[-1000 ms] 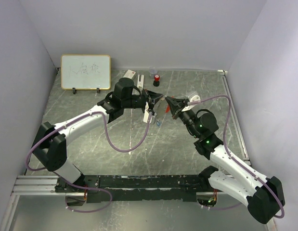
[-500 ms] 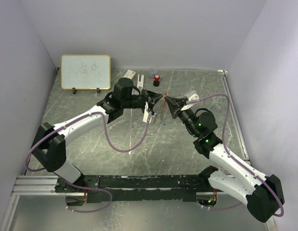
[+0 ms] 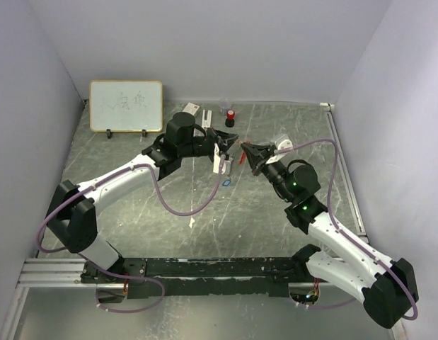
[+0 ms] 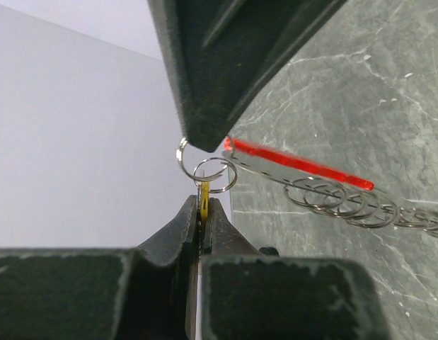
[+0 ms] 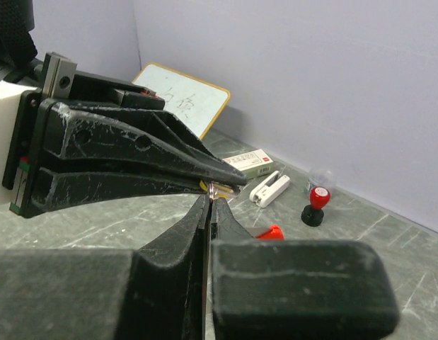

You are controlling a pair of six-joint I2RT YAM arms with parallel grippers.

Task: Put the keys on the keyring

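My left gripper [image 4: 202,202] is shut on the tan-gold key [image 4: 204,193], whose small split ring [image 4: 214,175] sticks out above the tips. My right gripper [image 5: 210,200] is shut on the keyring [image 4: 325,195] at a thin end ring. The red tag [image 4: 296,161] and chain loops trail away to the right. In the top view both grippers, left [image 3: 234,144] and right [image 3: 245,149], meet tip to tip above the table. A small blue key [image 3: 226,181] shows below them; whether it hangs or lies there is unclear.
At the back of the table stand a white box [image 5: 250,163], a white clip [image 5: 269,190], a red-and-black cylinder [image 5: 315,205] and a small whiteboard [image 3: 126,105]. Grey walls close in both sides.
The two gripper tips stay together with only slight shifts. The blue key below them has moved to the left.
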